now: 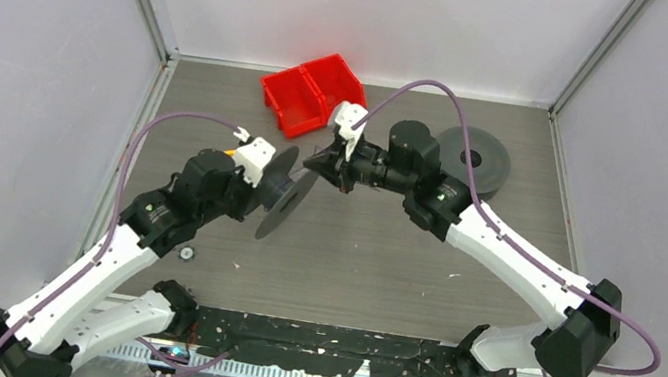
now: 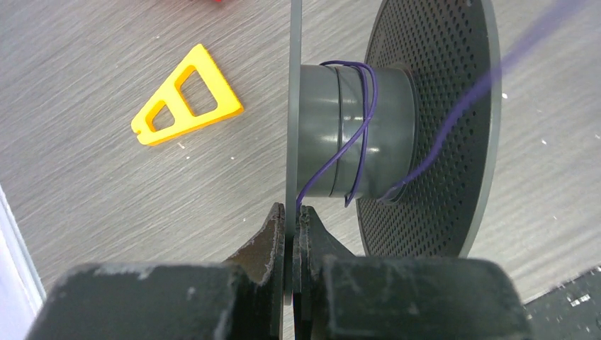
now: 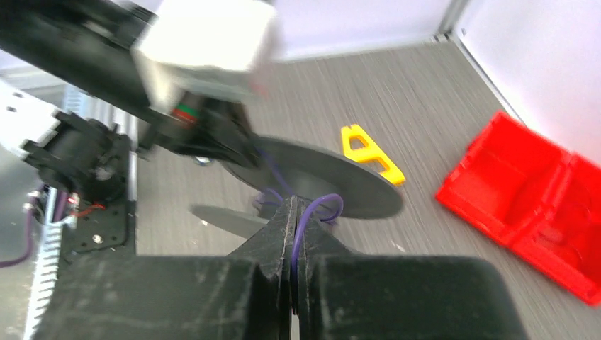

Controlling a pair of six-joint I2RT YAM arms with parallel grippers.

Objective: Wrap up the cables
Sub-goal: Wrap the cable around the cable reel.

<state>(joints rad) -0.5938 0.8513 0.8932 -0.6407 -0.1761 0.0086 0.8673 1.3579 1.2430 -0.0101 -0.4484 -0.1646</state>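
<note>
Cable: the thin purple cable sits on the hub of the spool in only a couple of loose, crossing turns. One strand runs off toward 2 o'clock.
Right gripper: the right gripper has its jaws pressed together on the cable, and a small loop pokes out at 1 o'clock of the tips.
Left gripper: the left gripper pinches the thin edge of one flange and holds the spool with its flanges upright.
Slack risk: the turns look loose, so any give in the line could let them slide or spill over a flange.
Tension risk: a hard pull could likely drag the cable through the right jaws or twist the flange out of that edge pinch.
Snag risk: one strand drops just beside the left fingertips and might catch there.
Surroundings: a yellow triangular piece lies at 10 o'clock of the hub. From above, the red bin is at 12 o'clock of the spool and a second spool lies flat at 2 o'clock.
</note>
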